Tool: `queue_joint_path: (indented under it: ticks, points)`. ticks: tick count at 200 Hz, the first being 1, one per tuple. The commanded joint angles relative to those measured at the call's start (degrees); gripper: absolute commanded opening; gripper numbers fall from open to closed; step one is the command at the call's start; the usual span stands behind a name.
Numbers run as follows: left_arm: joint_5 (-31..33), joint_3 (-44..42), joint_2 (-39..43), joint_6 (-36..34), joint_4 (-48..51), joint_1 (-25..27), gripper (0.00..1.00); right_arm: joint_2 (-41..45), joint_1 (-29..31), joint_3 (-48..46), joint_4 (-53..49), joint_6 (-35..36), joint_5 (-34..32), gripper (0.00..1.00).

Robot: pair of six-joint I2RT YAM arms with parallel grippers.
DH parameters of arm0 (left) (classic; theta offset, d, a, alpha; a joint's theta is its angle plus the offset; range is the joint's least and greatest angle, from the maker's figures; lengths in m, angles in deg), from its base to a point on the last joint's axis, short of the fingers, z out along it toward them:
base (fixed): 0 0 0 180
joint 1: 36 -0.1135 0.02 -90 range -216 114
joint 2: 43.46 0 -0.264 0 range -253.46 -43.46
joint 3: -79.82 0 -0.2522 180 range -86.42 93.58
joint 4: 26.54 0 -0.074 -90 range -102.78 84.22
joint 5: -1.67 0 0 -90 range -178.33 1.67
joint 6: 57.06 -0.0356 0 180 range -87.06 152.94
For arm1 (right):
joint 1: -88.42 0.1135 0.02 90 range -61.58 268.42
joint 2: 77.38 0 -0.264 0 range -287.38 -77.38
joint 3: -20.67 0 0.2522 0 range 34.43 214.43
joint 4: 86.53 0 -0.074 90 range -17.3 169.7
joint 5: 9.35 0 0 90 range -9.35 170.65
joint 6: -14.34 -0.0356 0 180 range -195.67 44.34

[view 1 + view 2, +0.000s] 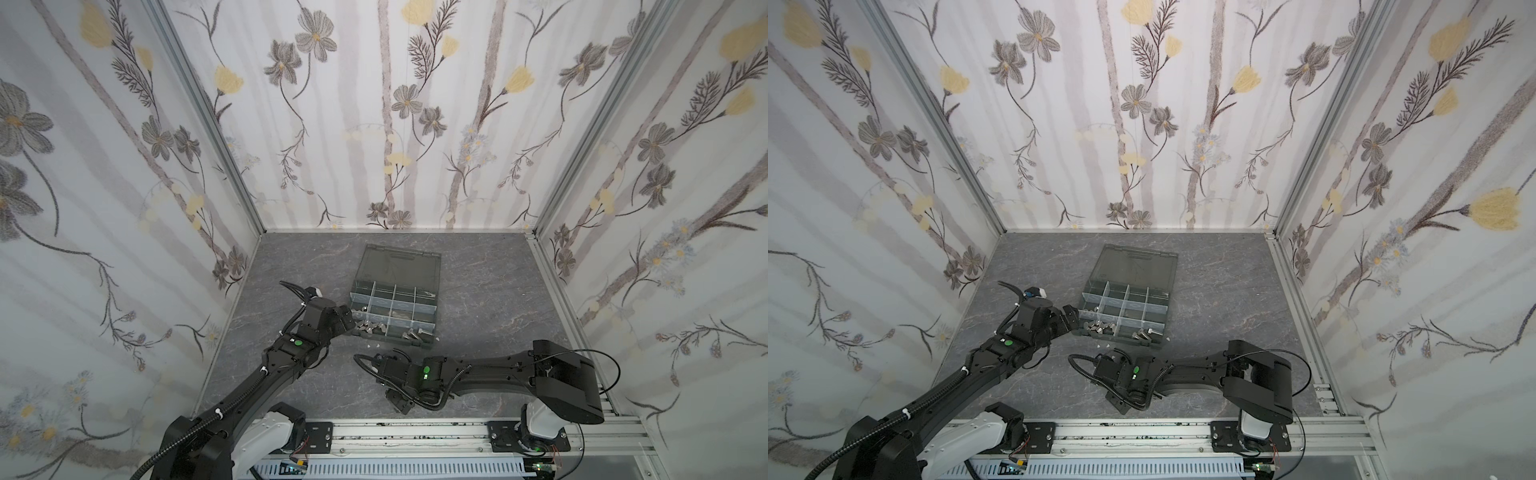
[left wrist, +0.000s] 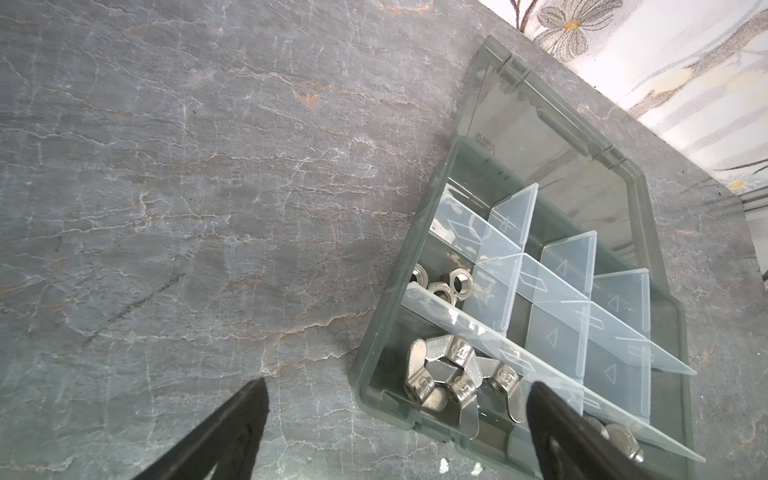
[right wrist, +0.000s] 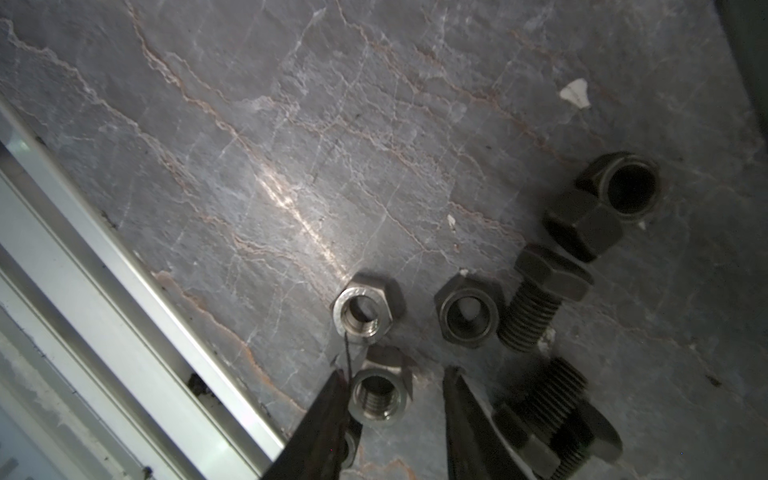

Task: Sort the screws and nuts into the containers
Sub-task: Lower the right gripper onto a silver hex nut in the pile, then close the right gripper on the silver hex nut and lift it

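One silver nut (image 3: 380, 397) lies flat on the table (image 3: 249, 166) between the right gripper's (image 3: 395, 374) part-open jaws, touching one jaw with a gap to the other, so not yet pinched. The box (image 1: 399, 264) stands apart, toward the back wall (image 1: 395, 166); the left gripper (image 2: 397, 388), spread wide and empty, hovers at its edge by the wing nuts (image 2: 449, 374).

Outlined triangles mark the dividers (image 2: 555, 332); stamps on the wing nuts (image 2: 446, 374) are unreadable.
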Motion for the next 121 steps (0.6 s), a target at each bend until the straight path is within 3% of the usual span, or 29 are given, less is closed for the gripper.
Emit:
queue_joint_path:
  ticks: [1,121]
  points:
    - [0.60,-0.39,0.69,0.59,-1.32,-0.12,1.00,-0.40,0.05,0.53,0.17,0.63,1.00,0.39]
    - [0.32,-1.56,1.09,0.77,-1.76,-0.48,1.00,-1.34,0.20,0.70,0.08,0.54,1.22,0.32]
